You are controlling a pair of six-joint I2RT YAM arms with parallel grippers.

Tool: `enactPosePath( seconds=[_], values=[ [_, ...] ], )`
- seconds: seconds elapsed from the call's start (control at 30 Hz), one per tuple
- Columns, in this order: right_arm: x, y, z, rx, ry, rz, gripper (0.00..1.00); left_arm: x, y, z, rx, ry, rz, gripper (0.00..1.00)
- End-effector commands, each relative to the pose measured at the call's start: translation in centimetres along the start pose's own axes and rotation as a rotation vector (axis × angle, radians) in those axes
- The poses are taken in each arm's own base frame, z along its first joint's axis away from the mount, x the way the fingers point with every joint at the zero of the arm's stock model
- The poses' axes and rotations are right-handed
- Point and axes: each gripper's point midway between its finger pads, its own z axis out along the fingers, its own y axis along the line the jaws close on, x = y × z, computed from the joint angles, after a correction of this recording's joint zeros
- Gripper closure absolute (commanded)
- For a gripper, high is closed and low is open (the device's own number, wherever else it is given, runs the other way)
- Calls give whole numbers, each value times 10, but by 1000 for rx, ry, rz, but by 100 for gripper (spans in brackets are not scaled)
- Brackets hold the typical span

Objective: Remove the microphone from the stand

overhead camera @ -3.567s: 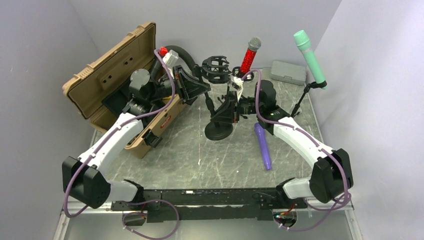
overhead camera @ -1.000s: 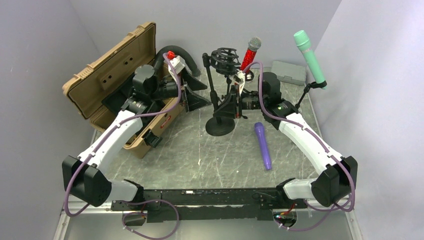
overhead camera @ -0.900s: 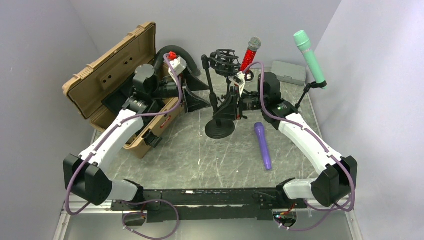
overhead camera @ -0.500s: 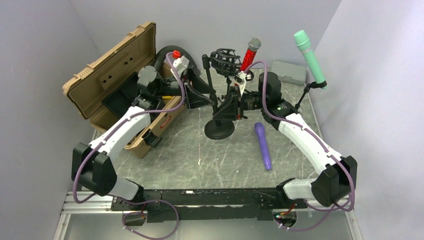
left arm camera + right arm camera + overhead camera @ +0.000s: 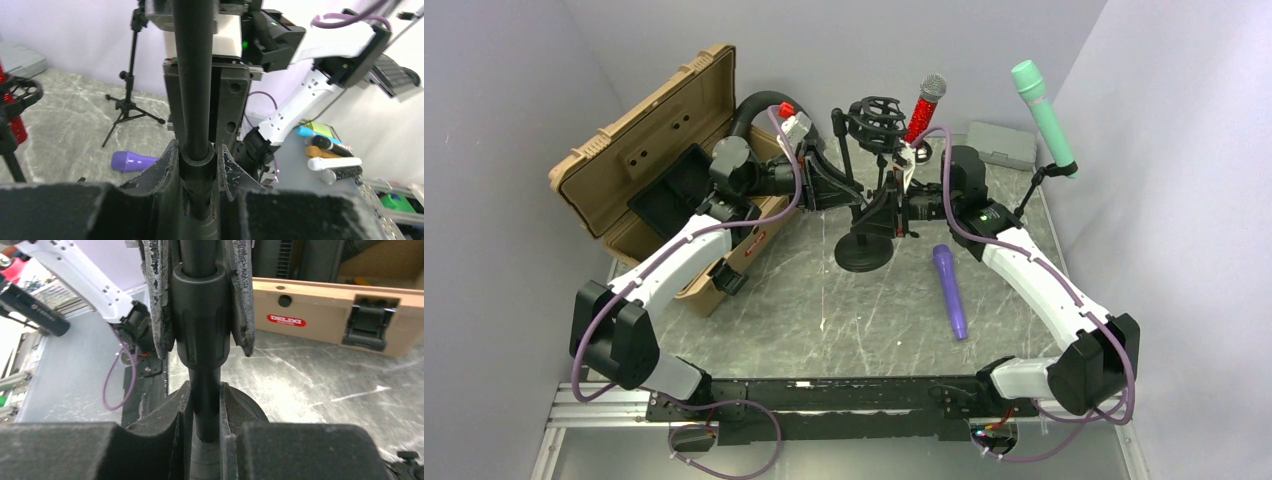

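A black microphone stand (image 5: 864, 252) with a round base and an empty shock mount (image 5: 874, 112) stands mid-table. A red glitter microphone (image 5: 921, 112) with a silver head sits tilted in a clip just right of the mount. My left gripper (image 5: 852, 196) is shut on the stand pole's collar (image 5: 198, 165) in the left wrist view. My right gripper (image 5: 882, 215) is shut on the same pole (image 5: 205, 390) just below it, from the opposite side. In the right wrist view the left gripper's fingers (image 5: 160, 300) clamp the collar above my right gripper (image 5: 205, 407).
An open tan case (image 5: 654, 160) stands at the back left. A teal microphone (image 5: 1044, 115) sits on a tripod stand at the right. A purple microphone (image 5: 950, 290) lies on the table. A grey box (image 5: 1001, 145) is at the back.
My left gripper moved slightly right at the stand pole and shut on its collar. My right gripper has stayed clamped on the pole.
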Motion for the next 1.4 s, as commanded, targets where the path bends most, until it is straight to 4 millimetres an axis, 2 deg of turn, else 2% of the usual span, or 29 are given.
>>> enactPosePath(
  seconds=[0.0, 0.23, 0.37, 0.43, 0.47, 0.5, 0.63, 0.7, 0.73, 0.9, 1.03, 1.2, 1.37],
  values=[
    [-21, -16, -8, 153, -50, -116, 100, -13, 5, 4, -110, -48, 6, 100],
    [-30, -46, -21, 367, -66, -125, 100, -4, 46, 1, -459, -11, -131, 100],
    [-33, -59, -25, 445, -73, -101, 100, 10, 59, -1, -658, 37, -217, 100],
    [-33, -59, -24, 445, -75, -95, 100, 9, 57, 1, -680, 49, -207, 100],
    [-32, -58, -24, 437, -76, -93, 100, 8, 55, 1, -676, 52, -193, 95],
    [-32, -55, -23, 425, -78, -96, 100, 5, 52, 2, -660, 54, -175, 82],
    [-29, -45, -22, 378, -72, -114, 100, 0, 38, 4, -583, 62, -79, 23],
    [-27, -36, -20, 331, -69, -128, 100, -5, 29, 3, -525, 63, -7, 4],
    [-26, -31, -19, 300, -66, -135, 100, -7, 23, 3, -482, 71, 33, 1],
    [-16, 3, -13, 93, -45, -178, 100, -16, -1, -8, -329, 123, 259, 0],
    [-12, 34, -12, -88, -45, -182, 100, -16, -18, -17, -179, 164, 400, 1],
    [-13, 42, -11, -153, -35, -172, 100, -5, -28, -17, -45, 171, 411, 1],
    [-13, 42, -10, -171, -35, -150, 100, 1, -31, -9, 35, 138, 326, 14]
  ],
)
